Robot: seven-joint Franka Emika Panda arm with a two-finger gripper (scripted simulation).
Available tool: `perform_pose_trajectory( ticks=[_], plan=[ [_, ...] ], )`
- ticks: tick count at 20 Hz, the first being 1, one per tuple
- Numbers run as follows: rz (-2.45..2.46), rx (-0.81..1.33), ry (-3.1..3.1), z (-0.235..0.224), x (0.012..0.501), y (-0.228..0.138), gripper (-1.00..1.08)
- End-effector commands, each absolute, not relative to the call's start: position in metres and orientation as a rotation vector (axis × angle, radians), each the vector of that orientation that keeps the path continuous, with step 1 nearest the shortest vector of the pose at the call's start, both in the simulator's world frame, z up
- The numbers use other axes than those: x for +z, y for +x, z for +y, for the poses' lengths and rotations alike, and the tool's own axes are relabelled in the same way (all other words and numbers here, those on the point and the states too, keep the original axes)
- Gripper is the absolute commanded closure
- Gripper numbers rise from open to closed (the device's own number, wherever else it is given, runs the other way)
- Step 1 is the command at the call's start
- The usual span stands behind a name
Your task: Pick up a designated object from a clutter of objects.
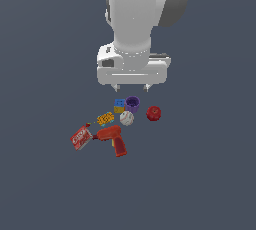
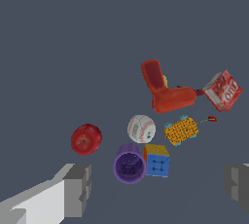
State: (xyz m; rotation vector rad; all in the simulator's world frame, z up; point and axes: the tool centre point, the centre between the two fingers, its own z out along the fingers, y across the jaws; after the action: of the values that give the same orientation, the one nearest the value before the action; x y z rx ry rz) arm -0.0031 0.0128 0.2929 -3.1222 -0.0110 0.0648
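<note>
The designated object is a small flat red box [image 1: 81, 138] [image 2: 223, 89] with white label markings, lying at the exterior view's left end of the clutter, next to the nose of the red drill [image 1: 113, 139] [image 2: 164, 89]. My gripper [image 1: 131, 88] [image 2: 158, 186] hangs open above the far side of the clutter, over the purple cup [image 1: 132, 104] [image 2: 129, 163] and the blue-yellow block [image 1: 119, 105] [image 2: 157, 160]. Nothing is between its fingers [image 2: 77, 190]. The box is well off from the gripper.
A white baseball [image 1: 126, 118] [image 2: 141, 128] and an orange-yellow piece [image 1: 105, 119] [image 2: 181, 131] lie between cup and drill, and a red ball lies off to the side of the cup, away from the drill. Everything rests on a plain dark grey floor [image 1: 200, 174].
</note>
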Motion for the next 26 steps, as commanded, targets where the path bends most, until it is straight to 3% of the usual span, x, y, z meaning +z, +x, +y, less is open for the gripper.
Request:
perform_pose_trajectory(
  ticks=[1, 14, 26],
  plan=[
    [-0.011, 0.065, -3.122, 0.013, 0.293, -0.003, -0.92],
    [0.001, 0.004, -3.137, 0.001, 0.306, 0.008, -0.92],
    [0.249, 0.008, -3.11, -0.033, 0.27, 0.03, -0.92]
  ],
)
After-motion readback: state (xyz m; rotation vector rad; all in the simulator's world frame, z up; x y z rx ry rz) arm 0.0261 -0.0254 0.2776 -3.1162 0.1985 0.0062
